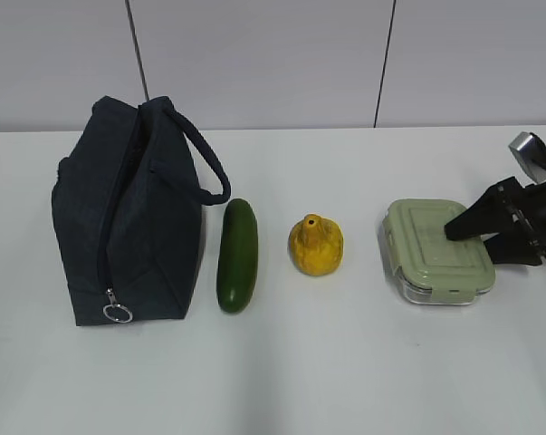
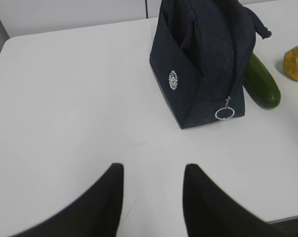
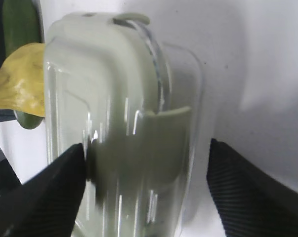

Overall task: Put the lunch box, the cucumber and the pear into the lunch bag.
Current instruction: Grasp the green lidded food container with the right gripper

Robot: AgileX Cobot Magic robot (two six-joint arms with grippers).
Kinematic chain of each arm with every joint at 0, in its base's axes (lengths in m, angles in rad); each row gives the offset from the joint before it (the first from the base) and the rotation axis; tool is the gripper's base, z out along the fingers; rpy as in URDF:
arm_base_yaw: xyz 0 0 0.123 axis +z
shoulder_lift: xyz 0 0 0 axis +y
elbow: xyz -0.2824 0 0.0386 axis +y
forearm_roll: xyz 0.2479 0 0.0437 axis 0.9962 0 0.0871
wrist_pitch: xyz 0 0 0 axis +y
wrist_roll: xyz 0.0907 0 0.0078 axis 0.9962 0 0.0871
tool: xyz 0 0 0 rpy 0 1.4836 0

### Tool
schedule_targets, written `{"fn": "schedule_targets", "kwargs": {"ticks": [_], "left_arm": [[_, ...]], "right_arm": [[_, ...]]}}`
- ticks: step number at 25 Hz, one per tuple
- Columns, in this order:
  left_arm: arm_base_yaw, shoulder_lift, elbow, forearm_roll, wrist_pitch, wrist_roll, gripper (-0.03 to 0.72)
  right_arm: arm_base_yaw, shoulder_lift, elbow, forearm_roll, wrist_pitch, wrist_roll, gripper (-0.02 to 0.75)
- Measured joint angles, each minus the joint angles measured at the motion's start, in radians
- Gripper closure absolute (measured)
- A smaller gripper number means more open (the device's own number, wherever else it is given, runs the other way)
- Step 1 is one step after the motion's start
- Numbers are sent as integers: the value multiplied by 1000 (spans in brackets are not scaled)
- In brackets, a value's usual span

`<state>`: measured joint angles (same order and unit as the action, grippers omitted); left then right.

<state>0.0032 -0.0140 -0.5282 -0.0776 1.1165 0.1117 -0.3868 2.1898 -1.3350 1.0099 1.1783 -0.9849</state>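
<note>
Working down by size: table is white and bare apart from a row of four items. Lunch bag stands upright at the far left, navy fabric, zipper running down its near face with the ring pull hanging at the bottom end; whether the mouth is open wide enough can't be told from these views. Lunch box sits at the right end, flat on the table, green lid on. Cucumber lies just beside the bag, lengthwise toward the camera; pear sits between cucumber and box, apart from both. Right gripper is at the box with jaws spread wide, straddling its right end; in the wrist view one finger looks to be touching or nearly touching the green lid, the other finger is clear of it, so no clamp yet. Left gripper hovers over bare table well in front of the bag, jaws partly apart, holding nothing. Step in hand looks like the box grab. Advice: centre the jaws so both pads land together, grip on the clear walls below the lid clips, close gently since smooth plastic may slip, lift level.
</note>
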Motion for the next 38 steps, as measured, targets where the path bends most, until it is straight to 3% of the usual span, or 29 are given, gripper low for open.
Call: {"fn": "schedule_targets", "kwargs": {"ticks": [9,21,30,38], "left_arm": [[0,0,0,0,0,0,447],[0,0,0,0,0,0,447],[0,0,0,0,0,0,447],[0,0,0,0,0,0,447]], "right_arm": [[59,0,0,12,-8,-16,146],[62,0,0,12,-8,-18,151],[62,0,0,17,12,-18,307],[62,0,0,28,15,-16,346]]}}
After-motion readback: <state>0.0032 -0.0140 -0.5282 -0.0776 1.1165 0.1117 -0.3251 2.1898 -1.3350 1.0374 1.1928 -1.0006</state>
